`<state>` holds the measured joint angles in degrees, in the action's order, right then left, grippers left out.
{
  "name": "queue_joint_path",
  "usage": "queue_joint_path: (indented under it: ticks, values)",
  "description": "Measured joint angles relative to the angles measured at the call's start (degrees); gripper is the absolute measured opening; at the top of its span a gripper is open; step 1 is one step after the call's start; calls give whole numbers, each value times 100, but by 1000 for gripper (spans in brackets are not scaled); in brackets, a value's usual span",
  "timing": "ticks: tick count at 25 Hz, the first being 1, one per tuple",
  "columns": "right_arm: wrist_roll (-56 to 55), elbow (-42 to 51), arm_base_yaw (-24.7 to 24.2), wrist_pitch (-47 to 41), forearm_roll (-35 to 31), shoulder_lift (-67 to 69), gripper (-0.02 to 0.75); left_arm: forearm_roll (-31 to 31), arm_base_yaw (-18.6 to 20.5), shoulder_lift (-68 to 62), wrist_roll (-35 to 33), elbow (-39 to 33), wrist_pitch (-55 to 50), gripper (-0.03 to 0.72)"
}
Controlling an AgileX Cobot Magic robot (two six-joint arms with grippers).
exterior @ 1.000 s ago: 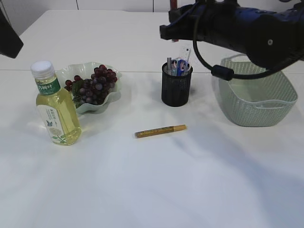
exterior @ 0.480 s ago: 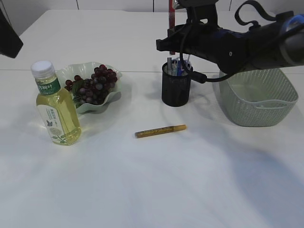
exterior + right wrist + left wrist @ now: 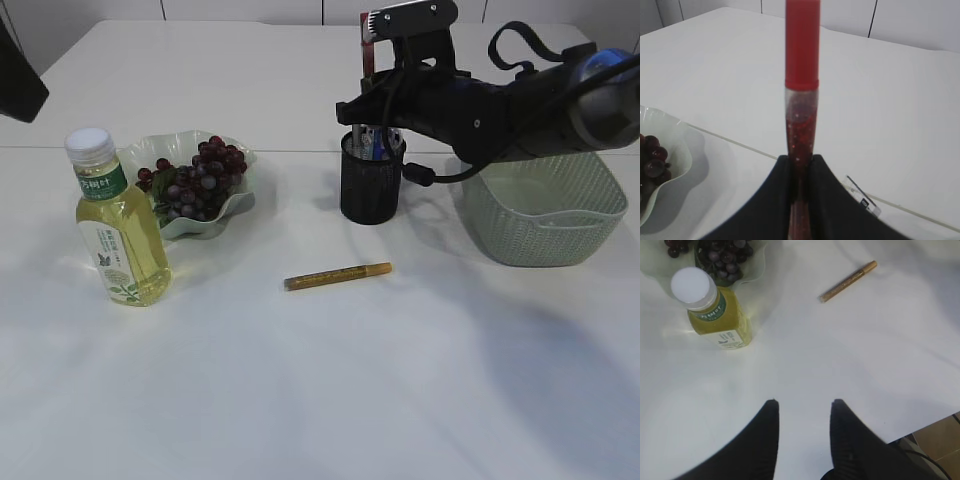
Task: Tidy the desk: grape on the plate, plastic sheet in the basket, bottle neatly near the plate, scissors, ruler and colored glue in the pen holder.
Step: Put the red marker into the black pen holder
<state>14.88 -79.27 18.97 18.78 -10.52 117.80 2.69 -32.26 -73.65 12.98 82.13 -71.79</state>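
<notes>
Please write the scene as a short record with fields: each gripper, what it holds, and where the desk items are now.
right gripper: shut on red glitter glue tube, upright, above pen holder
left gripper: open, empty, over bare table
grapes: on plate
bottle: upright, beside plate
gold glue pen: lying on table, not yet in holder
basket: right of pen holder; contents unclear

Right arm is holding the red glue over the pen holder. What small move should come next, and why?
Probably lower it straight down. The right gripper is shut on the red glue, held upright above the pen holder, not yet inside. Once it sits in the holder, opening makes sense. The gold glue waits on the table.
</notes>
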Motion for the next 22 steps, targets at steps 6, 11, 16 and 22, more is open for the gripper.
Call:
queue_joint_path:
  ticks: [6,11,16,22]
  values:
    - [361,0,0,0,-179,5,91,0,0,0,0,0,0,253]
    - [450,-26,0,0,-361,94,92,0,0,0,0,0,0,253]
    - [453,-47,0,-70,-417,102,109,0,0,0,0,0,0,253]
    - [463,-170,0,-265,-648,102,239,0,0,0,0,0,0,253]
